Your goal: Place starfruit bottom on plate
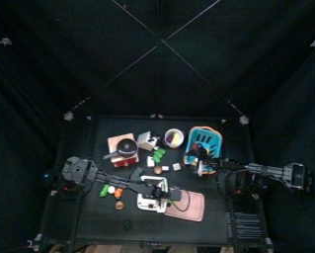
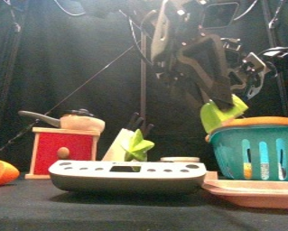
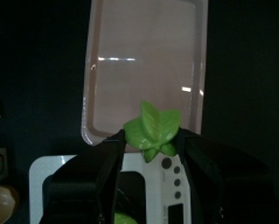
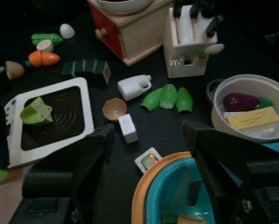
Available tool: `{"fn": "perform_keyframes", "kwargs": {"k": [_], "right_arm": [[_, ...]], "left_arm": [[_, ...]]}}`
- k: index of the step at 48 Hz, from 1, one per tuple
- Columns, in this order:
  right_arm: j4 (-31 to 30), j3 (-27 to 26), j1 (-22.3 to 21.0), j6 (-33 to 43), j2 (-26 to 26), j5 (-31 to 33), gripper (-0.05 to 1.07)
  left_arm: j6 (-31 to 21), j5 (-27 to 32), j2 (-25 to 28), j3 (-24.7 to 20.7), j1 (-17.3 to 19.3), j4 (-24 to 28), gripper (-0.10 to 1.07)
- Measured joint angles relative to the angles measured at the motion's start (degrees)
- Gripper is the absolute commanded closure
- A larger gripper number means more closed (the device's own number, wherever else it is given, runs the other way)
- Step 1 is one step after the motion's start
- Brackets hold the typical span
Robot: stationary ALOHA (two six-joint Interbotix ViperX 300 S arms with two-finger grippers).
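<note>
My left gripper (image 3: 149,156) is pinching the starfruit bottom (image 3: 151,133), a small pale yellow-green star-shaped chunk of toy fruit, held between the jaw tips in the air. In the left wrist view it sits right at the near short end of the long pink rectangular plastic tray (image 3: 146,61), over its rim; the white kitchen scale with a dark weighing surface (image 3: 55,179) is directly beneath the jaws. Front view shows the same chunk (image 2: 222,113) clamped high up, in front of the teal slotted plastic basket with an orange rim (image 2: 259,149) and above the tray (image 2: 257,191), touching neither. A second green star-shaped piece (image 2: 132,145) stands behind the scale (image 2: 128,175) in that view, and the right wrist view shows it lying on the scale's dark surface (image 4: 38,111). My right gripper (image 4: 148,163) hangs with jaws spread wide, nothing between them, over the basket's rim (image 4: 165,188). Nearby on the table: a red wooden box grinder (image 4: 138,35), a white knife block with black handles (image 4: 191,39), a pale bowl holding a purple piece (image 4: 251,103).
</note>
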Motion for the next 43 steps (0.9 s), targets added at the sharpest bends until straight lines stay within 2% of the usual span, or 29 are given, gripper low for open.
{"fn": "perform_keyframes", "kwargs": {"k": [28,43], "right_arm": [[0.0,0.3,0.0,0.0,-1.1,0.0,0.08],[0.1,0.3,0.0,0.0,-1.1,0.0,0.08]], "left_arm": [[-0.1,-0.3,4.4,-2.5,0.4,0.0,0.24],[-0.1,-0.4,5.4,-2.6,1.0,0.0,0.14]]}}
